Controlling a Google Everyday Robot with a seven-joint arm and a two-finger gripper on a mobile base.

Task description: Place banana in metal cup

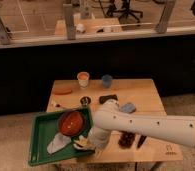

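The banana [79, 145] appears as a small pale-yellow shape at the near right corner of the green tray [42, 134]. Most of it is hidden by the arm's end, so its curve and which way it lies cannot be made out. Only its light colour stands out against the green.

The gripper [85, 144] is right at it, low over the tray's corner, probably because the fruit lies flat and has to be taken from above. I cannot tell whether the gripper is clenched on the banana or merely resting against it. The white arm [141, 127] reaches in from the right, across the table's [146, 92] right edge, and bends down into the tray.

Beside the banana inside the tray are 1 red bowl [71, 122] and a pale crumpled sheet [58, 145].

The metal cup [84, 101] stands upright on the table just beyond the tray's far right corner, near the banana but apart from it. That makes the carry a short one, though it probably needs a lift over the tray's rim. Farther back stand 2 more cups, an orange-and-white one [83, 79] and a blue one [107, 81].
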